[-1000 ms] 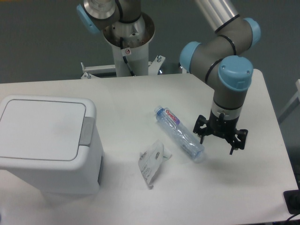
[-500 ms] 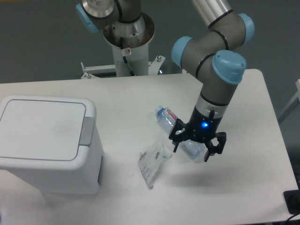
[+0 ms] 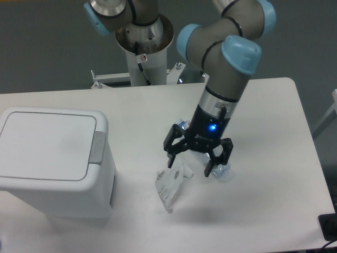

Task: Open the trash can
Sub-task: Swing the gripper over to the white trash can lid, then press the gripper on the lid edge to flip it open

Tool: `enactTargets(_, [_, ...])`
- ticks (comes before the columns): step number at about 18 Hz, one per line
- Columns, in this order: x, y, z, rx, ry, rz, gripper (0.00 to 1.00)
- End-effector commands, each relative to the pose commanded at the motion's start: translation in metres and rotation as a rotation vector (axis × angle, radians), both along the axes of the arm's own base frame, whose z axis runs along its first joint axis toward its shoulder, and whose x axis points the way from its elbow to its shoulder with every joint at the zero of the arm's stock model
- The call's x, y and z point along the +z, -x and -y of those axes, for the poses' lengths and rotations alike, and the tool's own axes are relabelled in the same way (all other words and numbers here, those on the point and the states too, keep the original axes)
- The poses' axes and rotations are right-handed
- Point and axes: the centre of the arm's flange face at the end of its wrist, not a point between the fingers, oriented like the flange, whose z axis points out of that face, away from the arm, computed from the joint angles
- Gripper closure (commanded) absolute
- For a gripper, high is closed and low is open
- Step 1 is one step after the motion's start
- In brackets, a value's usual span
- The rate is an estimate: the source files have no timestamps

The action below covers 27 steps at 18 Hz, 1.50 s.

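A UR5e arm carries its hand [image 3: 190, 162] above the middle of a white counter [image 3: 274, 200], fingers spread wide and gripping nothing, a blue light glowing on the wrist. The trash can [image 3: 52, 163] — a boxy white bin, its flat lid down and its grey push tab [image 3: 97, 147] on the lid's right edge — stands at the counter's left end, well apart from the hand. Judged from this, the task is in its approach: the lid is shut and the tab untouched.

The next move calls for travel leftward across the counter, then a descent onto the grey tab, which looks like the release for the hinged lid; a press with one fingertip or with the fingers drawn together would likely serve better than a grasp.

Directly under the hand lie a clear plastic water bottle [image 3: 221, 171], mostly hidden by the fingers, and just to its left a crumpled clear wrapper [image 3: 169, 183] — both in the way only if the hand drops too soon.

The counter is matte white with rounded corners; behind it the arm's pedestal [image 3: 143, 50] rises against a plain dark grey wall.
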Motion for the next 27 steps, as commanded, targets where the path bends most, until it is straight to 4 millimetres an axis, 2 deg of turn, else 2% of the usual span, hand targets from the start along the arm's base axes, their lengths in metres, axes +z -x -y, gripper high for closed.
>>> enactTargets(1, [0.007, -0.007, -0.007, -0.012, -0.016, 0.002, 0.0])
enactTargets(5, [0.023, -0.017, -0.01, 0.004, -0.052, 0.034, 0.0])
enactTargets(13, [0.05, -0.087, -0.035, -0.051, -0.07, 0.046, 0.0])
enactTargets(19, [0.046, -0.094, -0.036, -0.055, -0.06, 0.047, 0.0])
enactTargets(27, [0.028, -0.103, -0.036, -0.069, -0.037, 0.062, 0.0])
